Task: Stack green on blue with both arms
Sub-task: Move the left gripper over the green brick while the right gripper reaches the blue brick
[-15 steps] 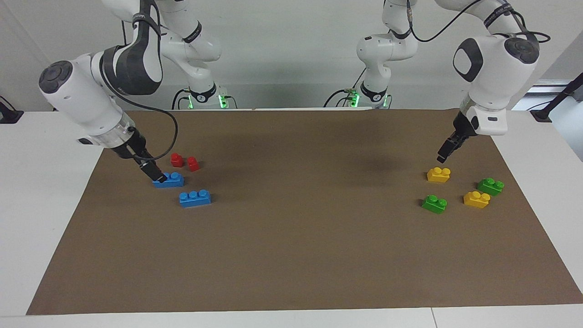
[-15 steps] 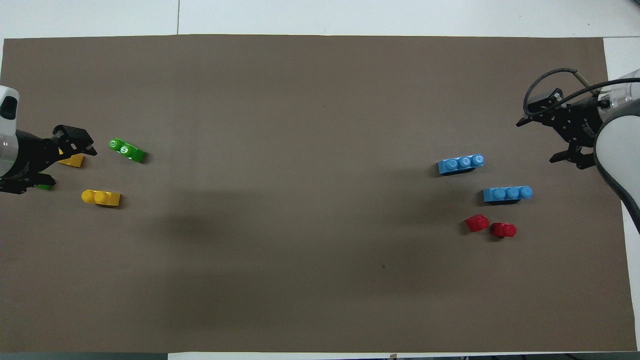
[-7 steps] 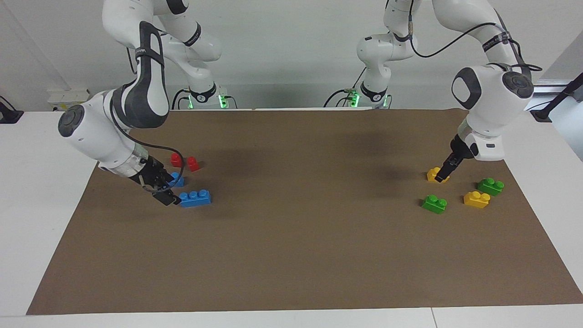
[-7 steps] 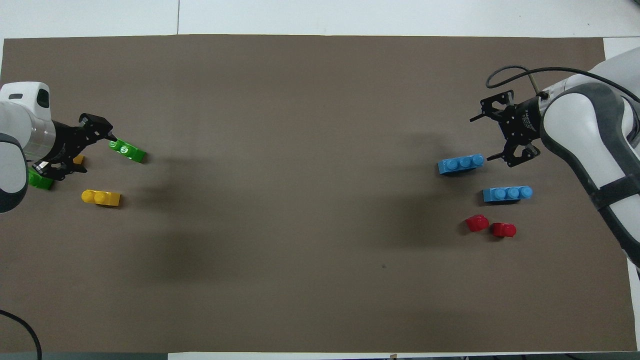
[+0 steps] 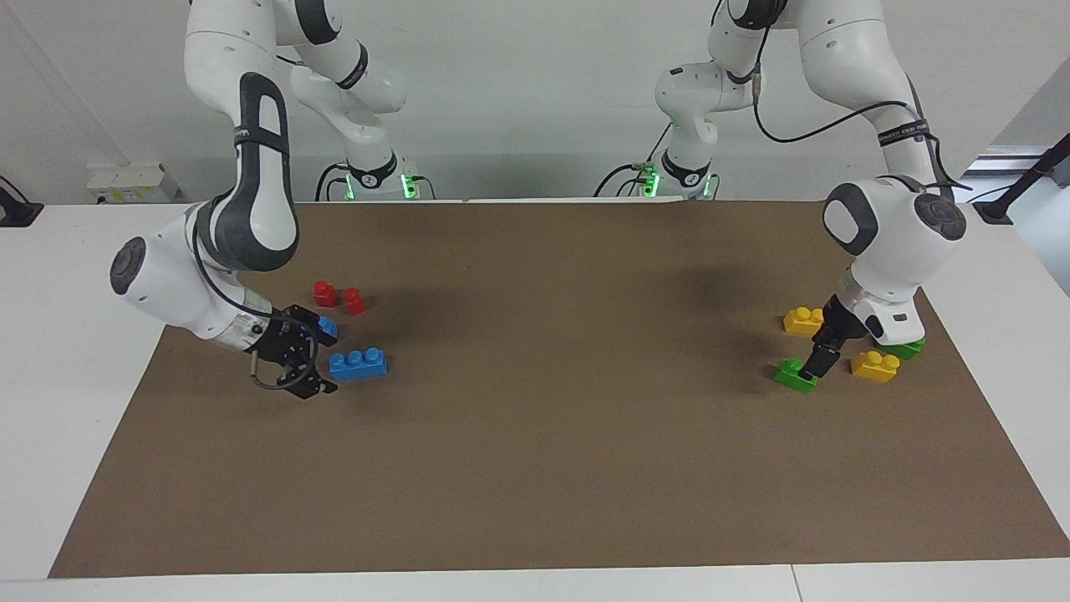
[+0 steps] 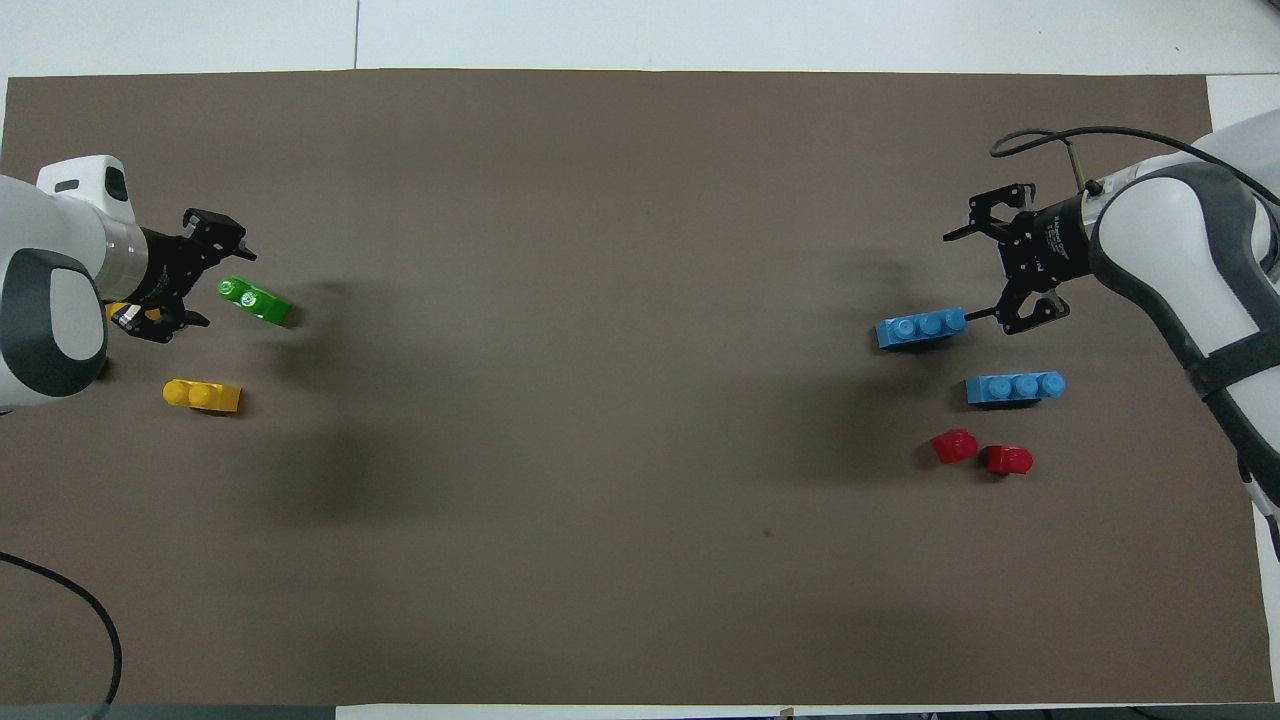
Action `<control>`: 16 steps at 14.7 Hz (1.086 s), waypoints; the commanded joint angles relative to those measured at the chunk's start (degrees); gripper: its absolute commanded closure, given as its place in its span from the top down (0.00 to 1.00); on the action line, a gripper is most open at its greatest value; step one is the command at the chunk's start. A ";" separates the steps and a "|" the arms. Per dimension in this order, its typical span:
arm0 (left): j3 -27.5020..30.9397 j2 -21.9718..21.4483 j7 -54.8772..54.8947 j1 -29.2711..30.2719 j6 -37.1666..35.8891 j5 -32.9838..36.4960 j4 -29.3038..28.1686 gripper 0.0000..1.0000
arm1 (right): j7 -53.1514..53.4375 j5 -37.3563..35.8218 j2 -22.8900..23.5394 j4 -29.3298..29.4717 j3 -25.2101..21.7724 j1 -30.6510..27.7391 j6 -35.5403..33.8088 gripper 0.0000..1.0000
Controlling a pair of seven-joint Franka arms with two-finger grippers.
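Both arms are bent low over the brown mat, each at its own cluster of bricks, a layout that appears meant to let the two work at once. At the right of the facing view, the left gripper is pitched steeply down from a folded wrist, its jaws spread and holding nothing; its tip sits at the edge of the green brick, though contact cannot be confirmed. In the overhead view this same gripper shows at the left edge, released, just beside that green brick. A second green brick lies largely hidden under the wrist, with two yellow bricks close by. At the left of the facing view, the right gripper hangs low from a sharply bent elbow, wrist turned sideways, jaws wide and empty, lined up with the end of the blue brick. The overhead view puts this gripper at the right, one fingertip near the end of that blue brick. A second blue brick and two red bricks lie below it in that view. Judged from this, both picks are pending; no stacking has begun.
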 commanded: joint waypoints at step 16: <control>0.52 5.27 -4.26 1.25 7.94 -0.05 -1.45 1.00 | -7.29 1.18 1.77 -5.27 0.45 -1.82 3.12 0.99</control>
